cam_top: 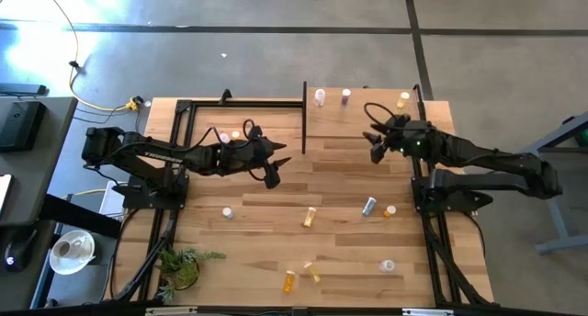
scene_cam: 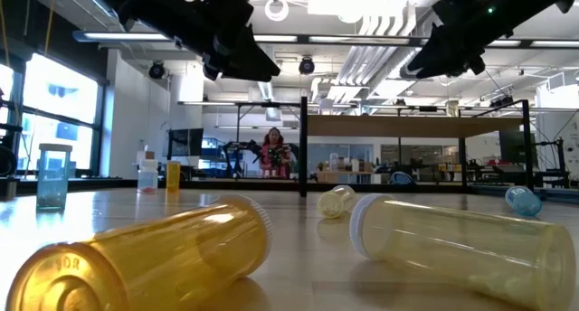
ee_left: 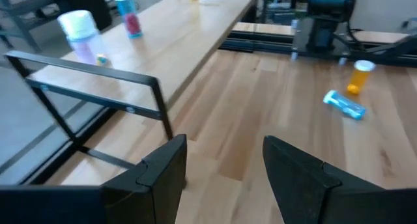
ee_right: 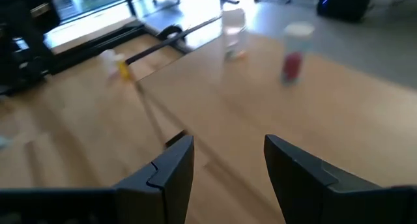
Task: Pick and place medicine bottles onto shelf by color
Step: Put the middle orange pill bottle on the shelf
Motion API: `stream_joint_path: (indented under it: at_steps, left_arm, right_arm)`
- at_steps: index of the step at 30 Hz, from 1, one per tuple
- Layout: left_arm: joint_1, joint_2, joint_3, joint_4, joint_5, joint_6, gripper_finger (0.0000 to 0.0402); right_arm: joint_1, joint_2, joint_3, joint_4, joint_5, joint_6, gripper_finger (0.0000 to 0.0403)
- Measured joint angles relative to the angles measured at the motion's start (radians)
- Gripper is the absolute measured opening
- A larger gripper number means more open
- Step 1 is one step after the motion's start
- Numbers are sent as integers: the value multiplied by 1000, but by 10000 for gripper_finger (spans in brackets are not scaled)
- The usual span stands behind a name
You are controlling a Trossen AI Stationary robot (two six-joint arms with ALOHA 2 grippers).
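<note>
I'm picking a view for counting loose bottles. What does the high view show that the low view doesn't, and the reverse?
Only the high view shows the potted plant at the table's near left corner, the shelf top with three bottles along its far edge, and both arms whole, with the left pincer and right pincer both empty. Only the low view shows the room behind, with a person in it. Both show the table and two lying bottles, an orange bottle and a yellow bottle.
</note>
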Motion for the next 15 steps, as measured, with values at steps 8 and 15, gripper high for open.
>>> stream_joint_path:
  at_steps: [8,15]
  left_arm:
    - [0,0,0,0,5,0,192]
    - [0,0,0,-31,5,44,192]
  right_arm:
    - [161,0,0,-26,-43,174,178]
    - [305,21,0,-4,-17,351,178]
